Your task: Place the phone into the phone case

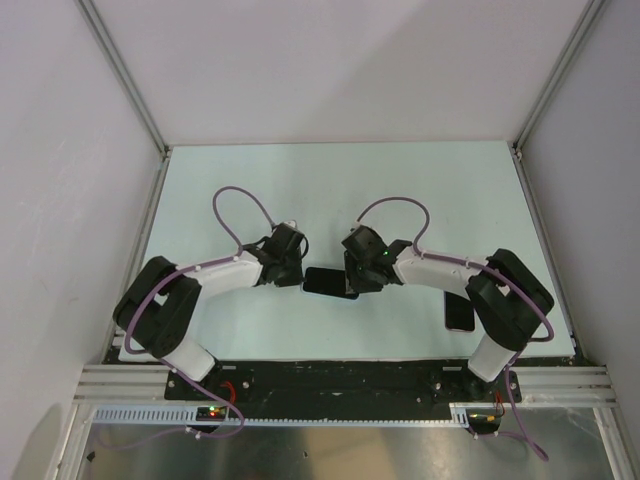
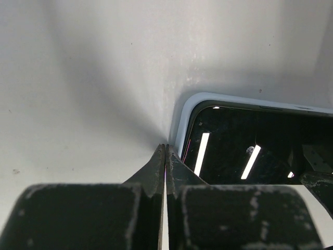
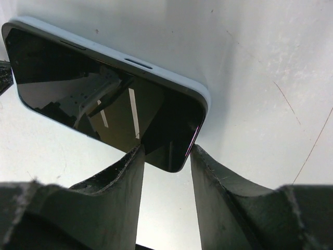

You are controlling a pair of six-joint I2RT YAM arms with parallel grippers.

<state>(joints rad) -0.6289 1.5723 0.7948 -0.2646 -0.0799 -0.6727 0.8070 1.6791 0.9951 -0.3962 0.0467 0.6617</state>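
Pale mint tabletop [image 1: 420, 190] inside white walls carries the slim glossy black phone [image 1: 330, 282] with the pale blue phone case under it. It lies flat, long axis running left to right, between your two tools. Your left gripper [image 2: 165, 150] is pressed closed on nothing, its tips at the phone's left end beside a rounded corner. Your right gripper [image 3: 166, 151] stands part open astride the phone's right corner; you cannot tell whether its rough dark pads touch. Another flat black object lies well to the phone's right, partly under the right arm, so that arm is the nearer.
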